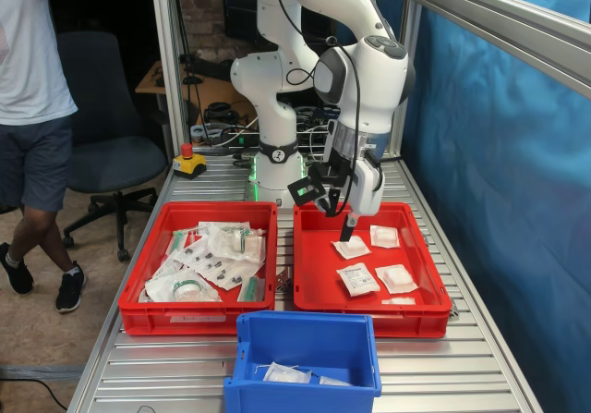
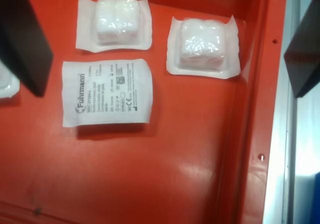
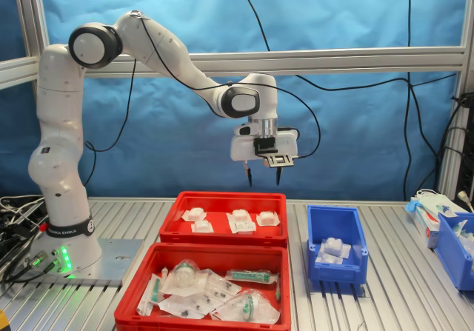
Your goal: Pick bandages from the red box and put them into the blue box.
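You can see the gripper (image 3: pixel 263 175) hanging above the red box (image 3: pixel 222 231) with its fingers spread wide and nothing between them. In the wrist view, four bandages (image 2: pixel 107 99) lie flat on the glossy red floor: one smooth pouch with grey print, two puffy ones with crinkled edges, and one cut off at the left edge. Only the exterior views show you the blue box (image 1: pixel 305 374), thick-rimmed and deeper, already holding a few white pouches, and the twin red crate (image 1: pixel 199 313) heaped with clear packets on the ribbed metal table (image 1: pixel 462 376).
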